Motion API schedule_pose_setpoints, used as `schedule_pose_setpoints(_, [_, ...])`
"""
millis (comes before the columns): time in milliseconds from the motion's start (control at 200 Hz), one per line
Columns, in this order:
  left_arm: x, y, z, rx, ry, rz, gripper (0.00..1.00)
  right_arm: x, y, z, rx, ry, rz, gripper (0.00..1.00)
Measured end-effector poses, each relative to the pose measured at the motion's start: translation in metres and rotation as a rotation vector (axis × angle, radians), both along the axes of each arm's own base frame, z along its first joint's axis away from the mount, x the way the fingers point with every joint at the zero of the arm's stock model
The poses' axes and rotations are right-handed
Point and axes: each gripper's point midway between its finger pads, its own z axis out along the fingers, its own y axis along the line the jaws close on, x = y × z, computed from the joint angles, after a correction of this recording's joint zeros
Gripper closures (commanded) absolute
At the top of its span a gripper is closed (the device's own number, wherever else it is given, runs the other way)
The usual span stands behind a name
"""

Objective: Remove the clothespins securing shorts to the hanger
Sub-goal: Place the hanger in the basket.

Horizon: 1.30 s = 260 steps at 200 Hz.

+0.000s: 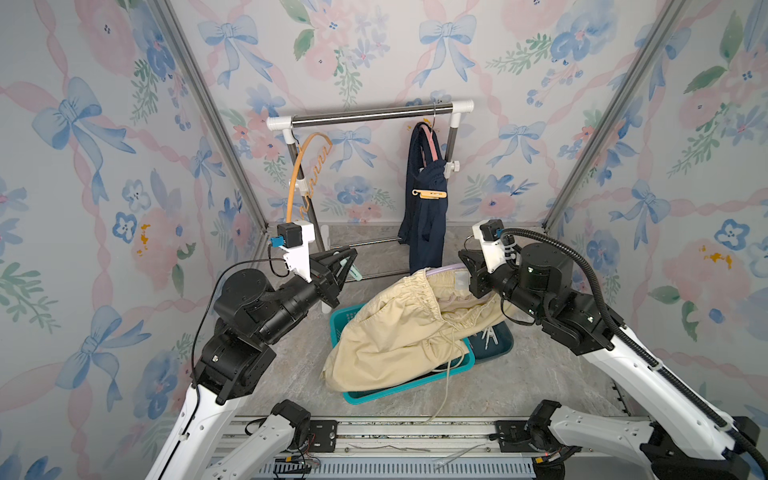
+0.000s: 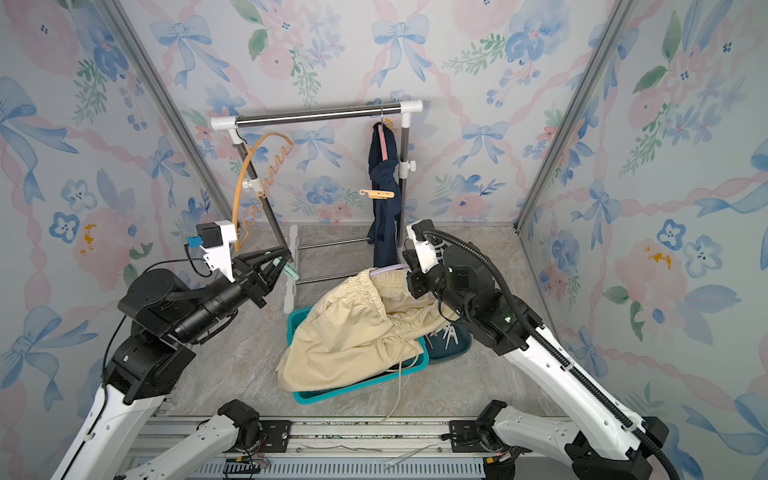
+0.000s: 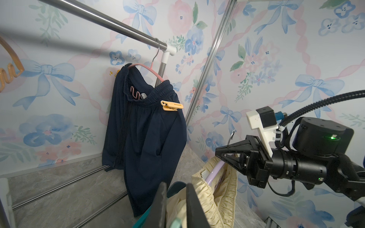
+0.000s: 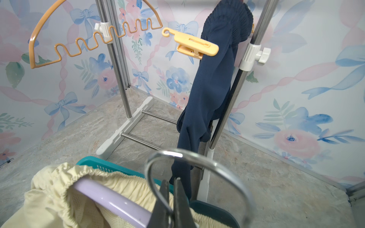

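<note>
The empty orange hanger (image 1: 289, 195) hangs at the left end of the rack (image 1: 374, 113). Just below it, the left gripper (image 1: 352, 254) has its jaws nearly closed on the mint pin (image 1: 354, 272). The pin's long axis slants down out of the jaws toward the rack's foot, though the fingers hide exactly where they clamp it.

In mid-floor, the cream shorts (image 1: 395, 336) spill over the basket (image 1: 338, 328) and cover most of it. Their waistband is threaded on the lilac hanger (image 4: 110, 197).

Behind them, the navy shorts (image 1: 426, 224) hang from the pink hanger (image 1: 434, 147) near the rack's right post, bunched and drooping to the floor. The orange pin (image 1: 430, 193) is clipped to them below the waistband. It lies roughly level, with its hooked end pointing toward the left post, clear of both arms.

The right gripper (image 4: 171, 183) is pinched tight on the wire hook (image 4: 197, 156) of the lilac hanger, holding that end up above the basket. Below the right arm, the bin (image 1: 505, 336) touches the basket and holds white pins (image 1: 488, 336).
</note>
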Motion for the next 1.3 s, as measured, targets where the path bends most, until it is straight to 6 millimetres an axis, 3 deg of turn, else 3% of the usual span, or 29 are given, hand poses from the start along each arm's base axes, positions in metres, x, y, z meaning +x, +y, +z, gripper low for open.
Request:
schedule_pose_setpoints(150, [0.0, 0.002, 0.001, 0.004, -0.008, 0.011, 1.0, 0.001, 0.025, -0.007, -0.024, 0.025, 0.052, 1.0])
schedule_pose_setpoints(385, [-0.003, 0.014, 0.006, -0.003, -0.035, 0.066, 1.0, -0.021, 0.115, -0.041, -0.054, 0.101, 0.225, 1.0])
schedule_pose_setpoints(570, [-0.012, 0.025, 0.013, -0.02, -0.067, 0.1, 1.0, -0.037, 0.152, -0.053, 0.008, 0.162, 0.283, 1.0])
schedule_pose_setpoints(685, [-0.013, 0.027, 0.012, -0.022, -0.069, 0.107, 1.0, -0.037, 0.162, -0.05, 0.065, 0.177, 0.283, 1.0])
schedule_pose_setpoints(780, [-0.01, 0.025, 0.005, -0.016, -0.056, 0.107, 1.0, -0.033, 0.167, -0.06, 0.081, 0.198, 0.26, 1.0])
schedule_pose_setpoints(1080, [-0.002, 0.021, -0.013, -0.003, -0.01, 0.105, 1.0, -0.007, 0.163, -0.149, 0.017, 0.379, 0.163, 1.0])
schedule_pose_setpoints(1300, [0.002, 0.019, -0.024, 0.001, 0.018, 0.105, 1.0, 0.01, 0.162, -0.177, 0.051, 0.456, 0.138, 0.91])
